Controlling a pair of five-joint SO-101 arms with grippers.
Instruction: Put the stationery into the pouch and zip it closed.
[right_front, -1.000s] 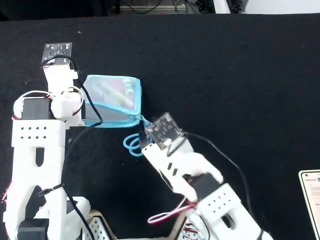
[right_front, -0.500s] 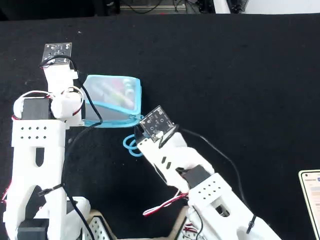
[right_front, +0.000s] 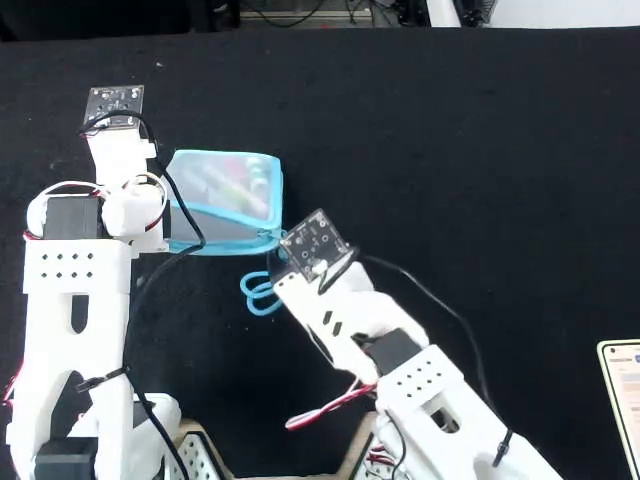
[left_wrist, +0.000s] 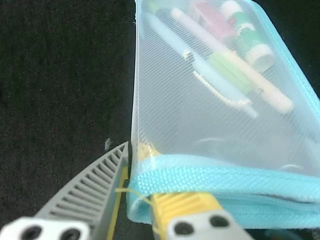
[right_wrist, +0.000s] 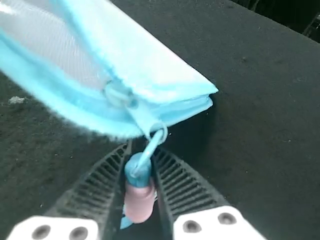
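A clear mesh pouch (right_front: 225, 200) with turquoise trim lies on the black table, with pens and markers (left_wrist: 225, 65) inside it. My left gripper (left_wrist: 134, 161) is shut on the pouch's corner, the grey finger (left_wrist: 102, 182) outside and the yellow-padded finger (left_wrist: 182, 205) against the zipper band. In the high view the left gripper (right_front: 166, 238) is at the pouch's near left corner. My right gripper (right_wrist: 142, 155) is shut on the zipper pull (right_wrist: 137, 172), a blue and pink toggle on a cord from the slider (right_wrist: 118, 93). The right gripper (right_front: 281, 262) is at the pouch's near right corner, with a blue cord loop (right_front: 257, 293) beside it.
A phone with a lit screen lies at the right edge of the table. Cables and equipment (right_front: 300, 12) lie beyond the far edge. Black cloth (right_front: 470, 150) covers the table to the right of the pouch.
The right arm has shifted a little to the left with the zipper pull held, and the blue cord loop has slid left with it. The left arm and pouch stay put.
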